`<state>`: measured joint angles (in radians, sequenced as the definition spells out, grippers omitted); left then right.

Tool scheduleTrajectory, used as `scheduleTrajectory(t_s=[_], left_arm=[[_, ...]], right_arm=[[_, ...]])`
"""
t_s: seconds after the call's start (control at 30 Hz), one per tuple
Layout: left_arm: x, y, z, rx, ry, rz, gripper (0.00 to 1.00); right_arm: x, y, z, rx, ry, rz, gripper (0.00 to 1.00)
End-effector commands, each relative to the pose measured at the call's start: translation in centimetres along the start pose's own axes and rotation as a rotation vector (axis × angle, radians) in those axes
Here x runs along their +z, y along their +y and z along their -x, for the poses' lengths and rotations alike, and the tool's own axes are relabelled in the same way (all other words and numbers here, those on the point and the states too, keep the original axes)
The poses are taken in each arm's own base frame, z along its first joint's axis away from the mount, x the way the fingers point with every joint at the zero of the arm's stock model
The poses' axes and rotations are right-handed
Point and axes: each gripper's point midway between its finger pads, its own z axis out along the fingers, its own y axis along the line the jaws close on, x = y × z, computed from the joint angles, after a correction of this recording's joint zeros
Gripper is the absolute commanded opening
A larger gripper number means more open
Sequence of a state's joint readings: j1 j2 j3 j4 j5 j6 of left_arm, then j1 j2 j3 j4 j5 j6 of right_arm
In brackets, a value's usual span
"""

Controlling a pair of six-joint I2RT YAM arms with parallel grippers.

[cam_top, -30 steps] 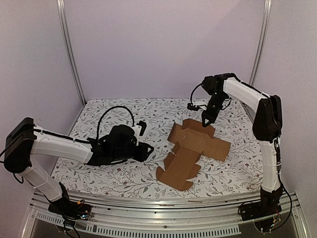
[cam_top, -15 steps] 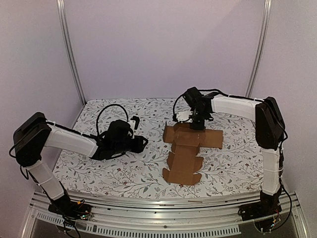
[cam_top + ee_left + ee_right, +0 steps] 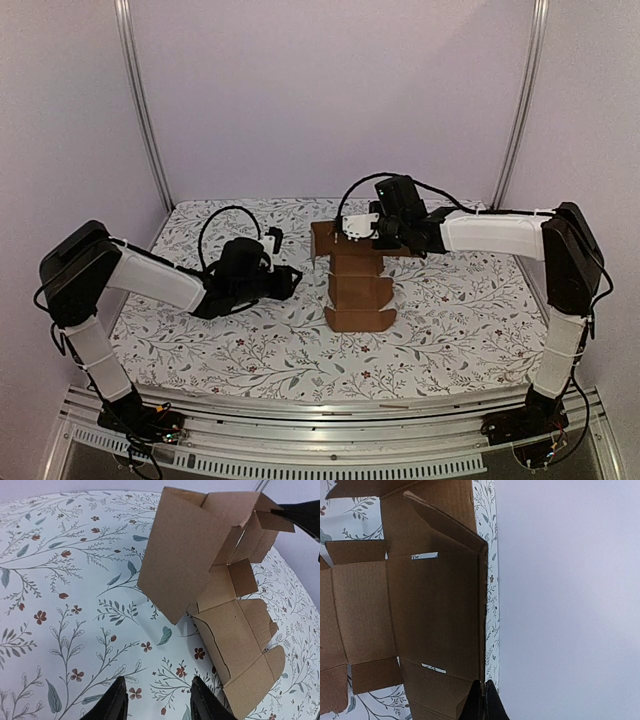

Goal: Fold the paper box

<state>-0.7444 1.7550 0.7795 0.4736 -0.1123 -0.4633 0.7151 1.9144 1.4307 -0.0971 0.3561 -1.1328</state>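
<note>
My right tool (image 3: 481,702) pinches the far edge of the paper box (image 3: 357,290), a plain brown cut-out: far panels tilted up, near panels on the bench (image 3: 200,340).

Table (image 3: 470,325): carries the box; both arm bases stand at its near edge, the left arm on the left, the right arm on the right.
Box (image 3: 357,292): on the table, just right of centre, running near to far; near panels lie flat, far panels stand up off the table.
Left gripper (image 3: 157,700): left of the box, near it but apart, low over the table, fingers pointing toward the box.
Right gripper (image 3: 481,700): at the box's far end, reaching in from the right, tips against the edge of an upright panel.
Wall (image 3: 330,90): behind the table.
</note>
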Motion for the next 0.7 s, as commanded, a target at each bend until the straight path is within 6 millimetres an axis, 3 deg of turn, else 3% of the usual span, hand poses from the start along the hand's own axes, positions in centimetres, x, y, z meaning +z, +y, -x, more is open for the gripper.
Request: scheduleTrajectory(t_s=[0.0, 0.17, 0.33, 0.67], left_arm=[[0.8, 1.4, 1.4, 0.021, -0.039, 0.029, 0.42], [1.4, 2.6, 1.4, 0.016, -0.022, 0.046, 0.43], [2.7, 2.2, 0.6, 0.010, 0.020, -0.002, 0.44], [3.3, -2.2, -1.5, 0.080, 0.059, -0.284, 0.45]], right_arm=[[-0.5, 0.6, 1.9, -0.051, -0.090, -0.128, 0.00], [-1.7, 2.5, 2.8, -0.090, -0.135, -0.210, 0.00], [-3.8, 2.4, 4.2, -0.091, -0.197, -0.298, 0.00], [-5.4, 3.9, 4.8, -0.135, -0.238, -0.392, 0.00]])
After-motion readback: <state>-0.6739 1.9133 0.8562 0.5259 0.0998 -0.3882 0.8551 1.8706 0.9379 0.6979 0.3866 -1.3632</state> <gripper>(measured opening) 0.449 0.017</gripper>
